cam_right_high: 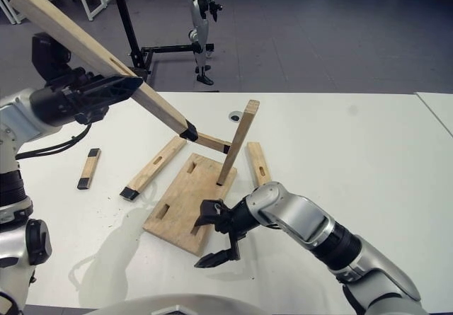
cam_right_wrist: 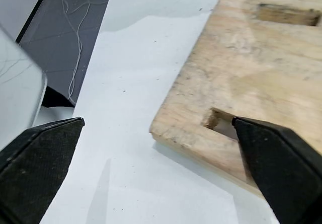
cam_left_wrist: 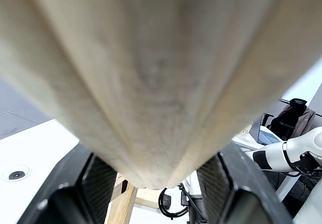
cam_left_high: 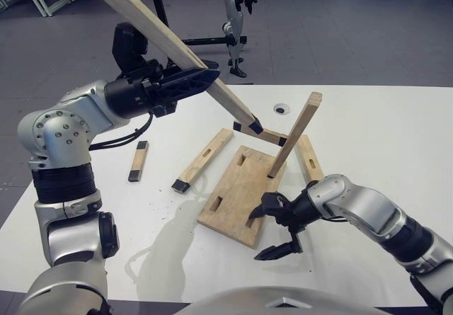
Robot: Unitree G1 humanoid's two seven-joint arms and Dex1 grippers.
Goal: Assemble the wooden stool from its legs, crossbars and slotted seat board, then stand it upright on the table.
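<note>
My left fingers [cam_left_high: 205, 76] clamp a long leg [cam_left_high: 152, 21], slanting down toward the far edge of the seat board [cam_left_high: 230, 198], flat on the bench [cam_left_high: 375, 138]. My right fingers [cam_left_high: 276, 231] gape wide and empty at the board's near corner. The leg looks stiff, light; a mid-length hold should tame its leverage.

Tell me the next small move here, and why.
Probably shut the right tool on the seat board's near corner to steady it: the tool is open astride that corner, a standing leg already sits in a slot, and the left tool holds a second leg tilted above.
</note>
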